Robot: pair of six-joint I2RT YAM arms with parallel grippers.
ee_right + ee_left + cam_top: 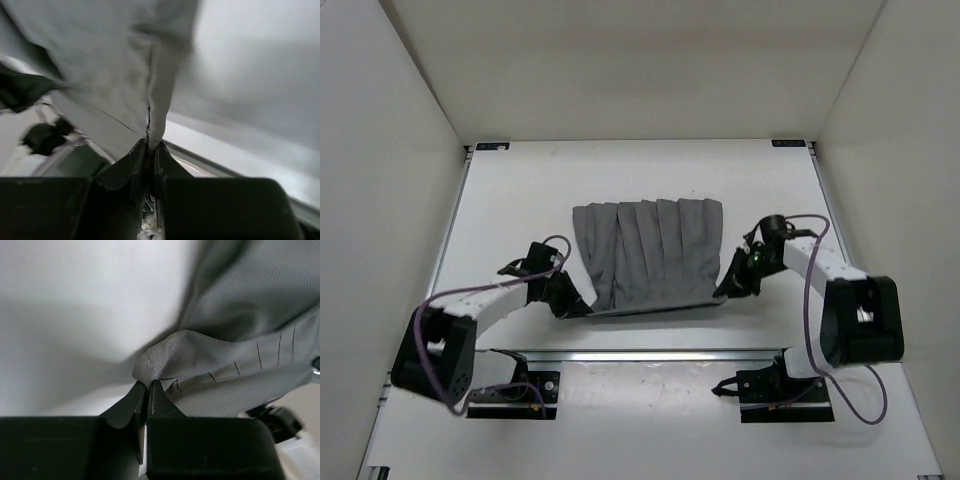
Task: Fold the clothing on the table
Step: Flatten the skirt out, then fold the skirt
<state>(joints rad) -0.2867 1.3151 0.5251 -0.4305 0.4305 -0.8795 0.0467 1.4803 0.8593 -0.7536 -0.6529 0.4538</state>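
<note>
Grey fabric: pleated skirt (650, 255), lying at the middle of the table (520, 200), pleats running near to far; near hem raised slightly off the surface.
Left gripper (147, 390): jaws pinched together on the near-left hem corner, with only a small fold of cloth between the tips.
Right gripper (150, 146): jaws clamped on the near-right corner, hold equally shallow.
Slip risk: either corner could pull free under tension, the bite being thin.
Skew risk: unequal travel of the two grippers would lay the hem crooked.
Bunching risk: slack in the middle may sag and crease the pleats.
Markings: no brand, label or writing legible in any view.
</note>
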